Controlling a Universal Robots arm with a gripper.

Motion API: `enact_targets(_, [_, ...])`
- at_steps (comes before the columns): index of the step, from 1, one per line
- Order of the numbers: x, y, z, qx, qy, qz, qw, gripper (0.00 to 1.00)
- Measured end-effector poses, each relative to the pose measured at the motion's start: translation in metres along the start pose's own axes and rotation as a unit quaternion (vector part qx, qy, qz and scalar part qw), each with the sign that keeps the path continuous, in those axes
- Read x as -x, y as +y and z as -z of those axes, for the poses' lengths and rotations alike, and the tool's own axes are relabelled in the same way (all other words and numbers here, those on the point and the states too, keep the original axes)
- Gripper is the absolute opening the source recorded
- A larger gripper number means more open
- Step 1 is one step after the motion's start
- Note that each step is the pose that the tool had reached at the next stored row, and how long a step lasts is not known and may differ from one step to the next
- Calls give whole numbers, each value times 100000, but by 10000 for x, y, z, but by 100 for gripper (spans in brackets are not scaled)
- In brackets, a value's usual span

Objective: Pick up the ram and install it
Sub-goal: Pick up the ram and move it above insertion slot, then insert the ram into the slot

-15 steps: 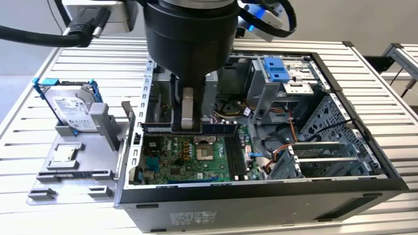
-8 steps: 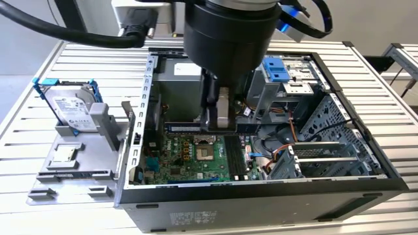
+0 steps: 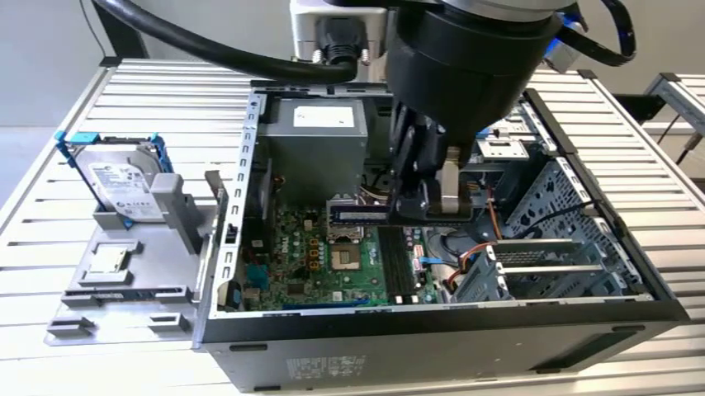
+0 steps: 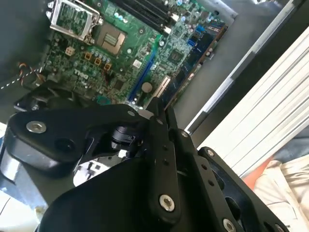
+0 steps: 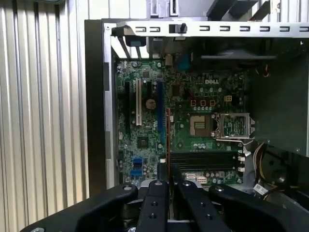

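One ram [image 5: 167, 137], pinched edge-on in the tool [image 5: 168, 175], hangs above the motherboard [image 5: 193, 96].

White labels sit on the hard drive [image 3: 119, 183] at the exterior view's left, the power supply [image 3: 319, 142] and the ram [image 3: 358, 214], their print too small to read. The motherboard [image 5: 183, 121] bears a white logo.

Motherboard [image 3: 319, 247] — green, speckled with small black and silver parts; its slots [image 5: 139, 101] black, white and blue. Ram [image 3: 361, 214]: dark blue, pale label strip. Gripper [image 3: 428, 206]: black. Hard drive [image 3: 115, 186]: silver, frame [image 3: 73, 140] blue. Table [image 3: 617, 107] — pale grey, ribbed.
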State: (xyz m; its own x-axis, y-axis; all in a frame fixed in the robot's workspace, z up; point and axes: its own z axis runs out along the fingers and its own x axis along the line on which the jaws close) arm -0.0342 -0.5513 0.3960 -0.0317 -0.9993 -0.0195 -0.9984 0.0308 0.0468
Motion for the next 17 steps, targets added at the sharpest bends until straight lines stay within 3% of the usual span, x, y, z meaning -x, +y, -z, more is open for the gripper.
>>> enact_targets(11, [17,-514,24,98,7,0,100000,0])
enact_targets(15, [18,-537,25,96,1,-5,100000,0])
enact_targets(17, [59,-536,24,98,3,-3,100000,0])
